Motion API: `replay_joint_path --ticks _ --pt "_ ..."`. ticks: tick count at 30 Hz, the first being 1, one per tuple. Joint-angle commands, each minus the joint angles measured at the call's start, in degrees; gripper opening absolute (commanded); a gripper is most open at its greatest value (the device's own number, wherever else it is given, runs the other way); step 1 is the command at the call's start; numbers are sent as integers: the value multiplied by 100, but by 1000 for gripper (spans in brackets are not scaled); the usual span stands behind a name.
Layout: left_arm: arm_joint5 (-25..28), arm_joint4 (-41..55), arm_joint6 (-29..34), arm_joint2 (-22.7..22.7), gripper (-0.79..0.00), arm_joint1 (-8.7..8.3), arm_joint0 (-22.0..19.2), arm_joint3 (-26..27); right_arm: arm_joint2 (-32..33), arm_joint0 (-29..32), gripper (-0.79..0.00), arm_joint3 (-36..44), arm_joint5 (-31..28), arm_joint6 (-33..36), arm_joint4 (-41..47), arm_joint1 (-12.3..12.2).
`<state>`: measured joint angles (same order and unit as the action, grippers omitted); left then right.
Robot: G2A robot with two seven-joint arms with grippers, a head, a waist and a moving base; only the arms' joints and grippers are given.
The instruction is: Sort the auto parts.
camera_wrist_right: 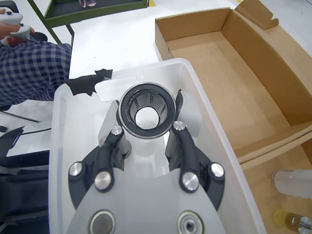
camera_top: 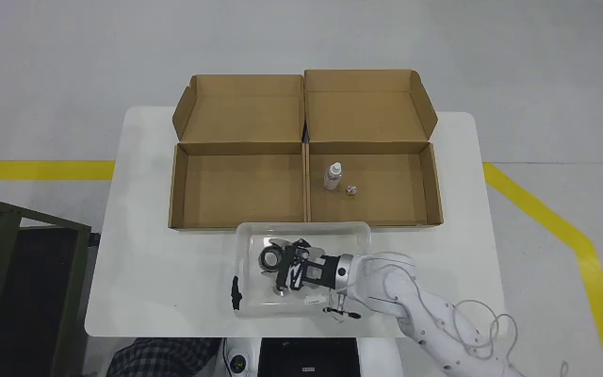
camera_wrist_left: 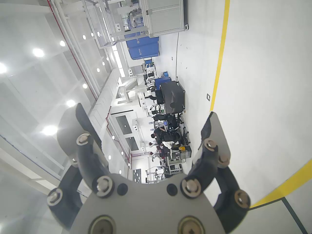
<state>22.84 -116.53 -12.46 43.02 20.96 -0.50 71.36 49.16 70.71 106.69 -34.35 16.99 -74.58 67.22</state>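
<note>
- Right wrist view: the right gripper (camera_wrist_right: 148, 109) is seen inside the clear plastic bin (camera_wrist_right: 195, 79), its fingers (camera_wrist_right: 179, 101) closed on a metal sleeve (camera_wrist_right: 148, 87), one finger on each side of the outer wall.
- The sleeve is held with its open end toward the camera. Rows of small balls are visible down the bore. Whether it is clear of the bin floor cannot be told.
- Top view: the bin (camera_top: 301, 226) stands at the near edge of the tabletop (camera_top: 141, 236), just in front of two open cardboard boxes. One other small (camera_top: 271, 256), silvery metal part lies in the bin beside the right gripper (camera_top: 287, 267).
- The left box (camera_top: 240, 188) holds nothing. In the right box (camera_top: 415, 188) a small white bottle (camera_top: 333, 174) and a small metal piece (camera_top: 352, 189) are noted.
- Left wrist view: the left gripper (camera_wrist_left: 147, 112) points out into the room, its fingers spread apart with nothing between them.
- Handling, judged: the sleeve is taken to be steel, so stiff, heavy for its size and not fragile. The smooth round wall is likely slippery.
- A grip across the outer wall near mid-length is judged best, with the bore and its balls left untouched.
</note>
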Motion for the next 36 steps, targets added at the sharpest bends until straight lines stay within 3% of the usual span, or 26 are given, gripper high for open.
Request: replay_joint_path --ticks 1,16,36 --pt "0 0 0 0 0 0 0 0 131 92 -785 200 -28 -42 88 -30" --pt "0 0 0 0 0 0 0 0 1123 671 -785 1069 53 -212 1171 -191" --pt "0 0 0 0 0 0 0 0 1359 754 -785 1115 108 -247 1489 -221"
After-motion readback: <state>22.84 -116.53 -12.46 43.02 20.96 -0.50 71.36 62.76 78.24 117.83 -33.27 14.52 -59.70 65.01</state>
